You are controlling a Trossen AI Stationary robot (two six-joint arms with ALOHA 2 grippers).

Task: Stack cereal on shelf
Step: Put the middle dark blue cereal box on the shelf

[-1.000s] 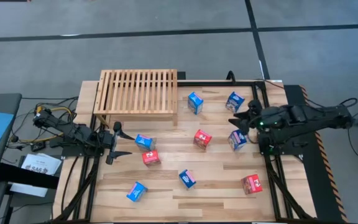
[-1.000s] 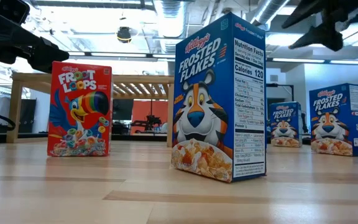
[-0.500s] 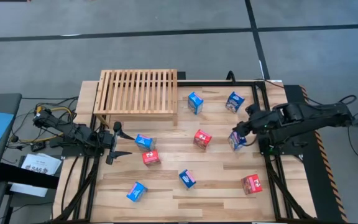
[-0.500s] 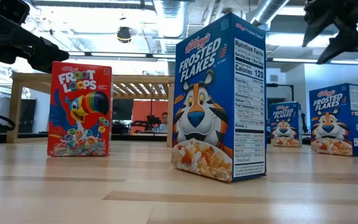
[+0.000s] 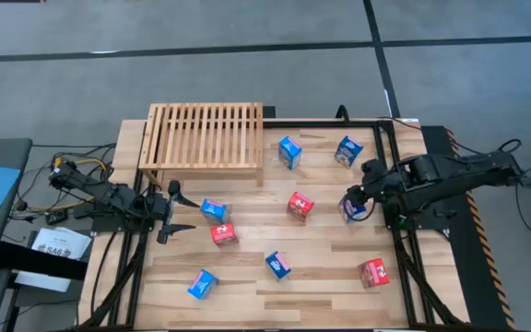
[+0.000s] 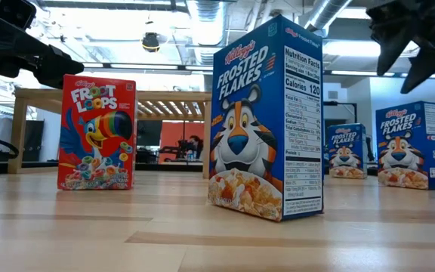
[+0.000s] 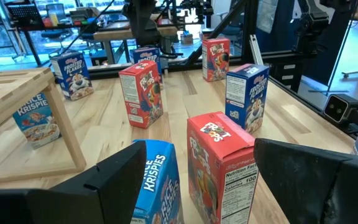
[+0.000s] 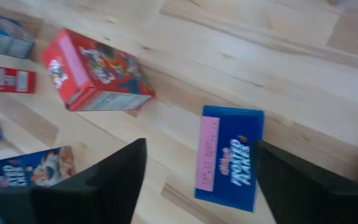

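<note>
The shelf (image 5: 205,138) stands at the table's 11 o'clock corner, its slatted top bare. The plank table (image 5: 247,277) has wide free boards toward 6 o'clock and between the scattered cereal boxes; a dark frame rail runs along its 3 o'clock edge, right under the right arm.

The right gripper (image 5: 352,205) hangs over a blue cereal box (image 5: 351,208) near the 3 o'clock edge. In the right wrist view this box (image 8: 227,158) lies between the two dark fingers (image 8: 120,174), top face up, and the fingers stand apart, wider than the box, gripping nothing; whether they touch it I cannot tell. A red box (image 5: 300,206) stands at its 9 o'clock, another blue box (image 5: 347,149) at its 12 o'clock, and a red one (image 5: 372,272) at 5 o'clock near the table edge.

The left gripper (image 5: 175,210) waits at the table's 9 o'clock side, fingers parted and empty, pointing at a blue box (image 5: 214,211) and a red box (image 5: 224,233) just beside it. More blue boxes stand at 12 o'clock by the shelf (image 5: 289,152) and toward 6 o'clock (image 5: 277,265) (image 5: 203,283).
</note>
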